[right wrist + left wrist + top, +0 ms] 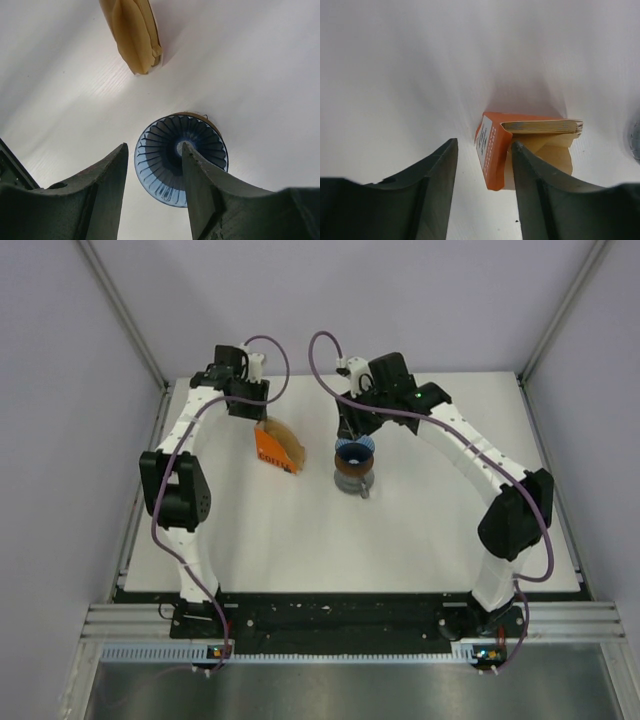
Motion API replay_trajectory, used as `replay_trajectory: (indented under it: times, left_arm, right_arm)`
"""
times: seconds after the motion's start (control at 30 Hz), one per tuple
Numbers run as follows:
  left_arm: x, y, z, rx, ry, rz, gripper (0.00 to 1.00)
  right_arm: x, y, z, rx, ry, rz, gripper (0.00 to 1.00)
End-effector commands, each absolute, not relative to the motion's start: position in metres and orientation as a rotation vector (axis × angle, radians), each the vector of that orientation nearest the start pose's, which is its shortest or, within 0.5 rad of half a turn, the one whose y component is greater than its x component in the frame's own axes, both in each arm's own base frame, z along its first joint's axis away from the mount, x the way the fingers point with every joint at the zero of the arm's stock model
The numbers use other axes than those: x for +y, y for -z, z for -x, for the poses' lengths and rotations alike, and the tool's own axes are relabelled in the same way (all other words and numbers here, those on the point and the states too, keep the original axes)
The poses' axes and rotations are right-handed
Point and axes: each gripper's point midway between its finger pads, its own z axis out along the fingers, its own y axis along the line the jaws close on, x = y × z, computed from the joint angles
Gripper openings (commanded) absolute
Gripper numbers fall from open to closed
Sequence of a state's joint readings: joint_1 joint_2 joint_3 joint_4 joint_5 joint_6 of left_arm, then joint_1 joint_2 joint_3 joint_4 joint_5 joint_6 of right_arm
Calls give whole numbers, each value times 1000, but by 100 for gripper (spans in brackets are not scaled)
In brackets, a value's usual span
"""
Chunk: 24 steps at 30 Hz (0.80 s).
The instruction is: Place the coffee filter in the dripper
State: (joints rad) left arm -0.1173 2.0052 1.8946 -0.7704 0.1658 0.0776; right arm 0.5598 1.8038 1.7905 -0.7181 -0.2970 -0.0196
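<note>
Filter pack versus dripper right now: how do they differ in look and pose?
The filter pack is a flat-sided orange sleeve standing upright on the table, tan filters poking out; the dripper is a round, ribbed, bluish funnel standing mouth up. The pack sits at the left gripper, the dripper at the right gripper. Shared: neither is gripped; both grippers stand open.

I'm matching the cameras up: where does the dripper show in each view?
Top external: dripper at centre, just right of the orange pack.
Left wrist: not clearly in it; only a grey blur at the right edge.
Right wrist: lower centre, between the fingers.
Shared landmark: the stack of tan filters.
</note>
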Motion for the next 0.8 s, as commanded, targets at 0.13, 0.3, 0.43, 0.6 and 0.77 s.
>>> replay_trajectory:
  times: [0.13,0.3,0.43,0.6,0.77]
  left_arm:
    - [-86,-170,-512,2393,226,-356,24]
    - [-89,-170,-493,2400,261,-442,4]
    - [-99,-168,-467,2401,347,-547,0]
    - [-104,-173,-444,2378,395,-607,0]
    - [-112,-187,-424,2356,476,-597,0]
  right_arm:
    - [337,-243,-369,2062,-682,937,45]
    - [350,-235,-359,2044,-713,982,43]
    - [377,-221,-342,1974,-754,1071,41]
    - [406,-203,-332,1865,-699,1152,22]
    - [427,-193,-316,1830,-762,1194,25]
